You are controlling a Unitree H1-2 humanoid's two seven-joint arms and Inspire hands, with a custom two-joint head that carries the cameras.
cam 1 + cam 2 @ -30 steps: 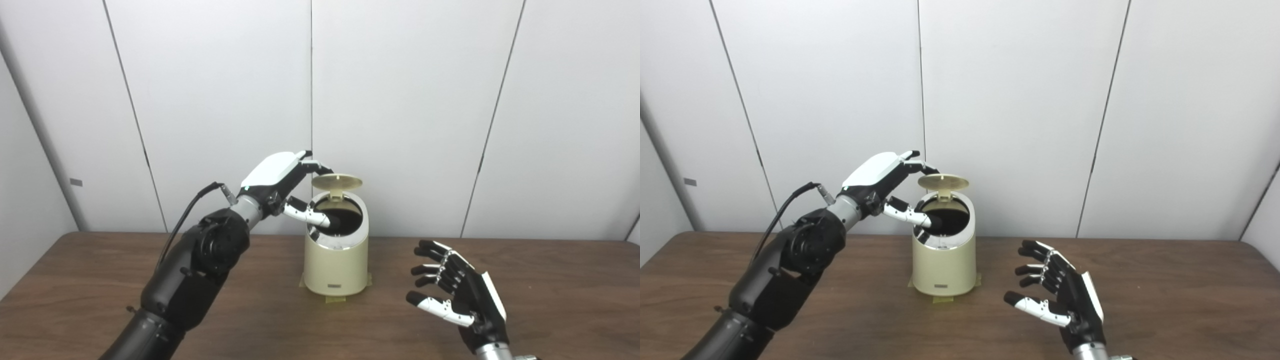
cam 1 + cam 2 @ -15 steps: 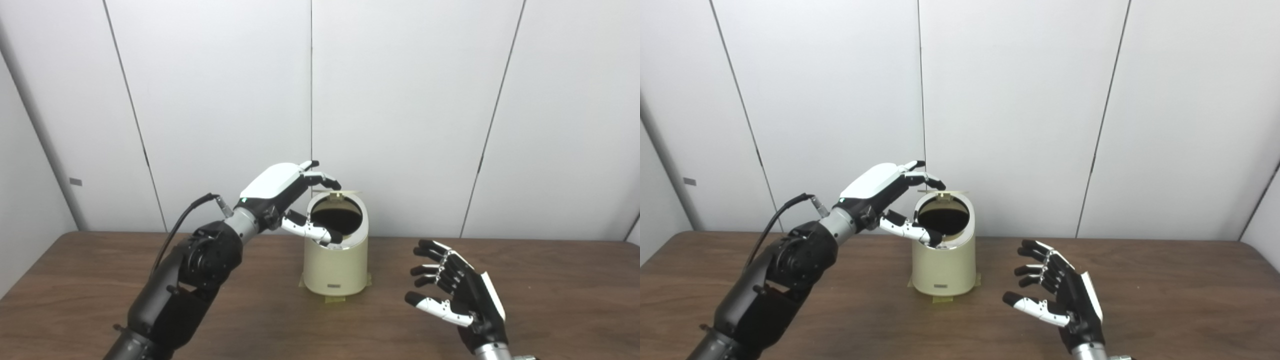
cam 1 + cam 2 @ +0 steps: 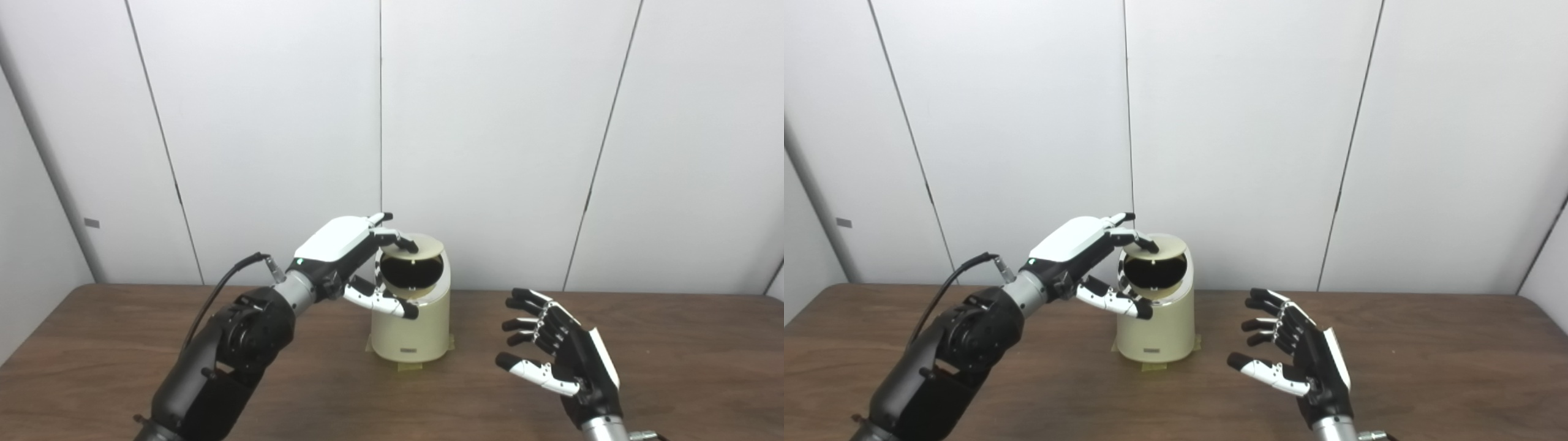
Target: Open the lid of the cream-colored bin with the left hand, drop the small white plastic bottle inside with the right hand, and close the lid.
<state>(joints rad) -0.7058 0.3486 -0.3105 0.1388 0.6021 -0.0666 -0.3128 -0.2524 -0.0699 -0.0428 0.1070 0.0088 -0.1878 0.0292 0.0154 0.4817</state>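
The cream-colored bin point(image 3: 408, 324) stands on the brown table, a little left of centre. Its round lid point(image 3: 422, 247) is tilted partway down over the dark opening. My left hand point(image 3: 355, 260) is at the bin's upper left. Its fingertips point(image 3: 401, 242) rest on top of the lid, and its thumb lies against the front left of the bin, outside the rim. The hand grips nothing. My right hand point(image 3: 560, 361) hovers open and empty above the table, to the right of the bin, palm turned left. No white bottle is in view.
The brown wooden table point(image 3: 686, 355) stretches wide on both sides of the bin. Yellowish tape tabs point(image 3: 409, 366) show at the bin's base. White wall panels stand close behind the table's far edge.
My left hand has come down with the lid, which has swung from raised to partly lowered over the opening. Its thumb has left the opening and moved outside the rim. My right hand has barely moved.
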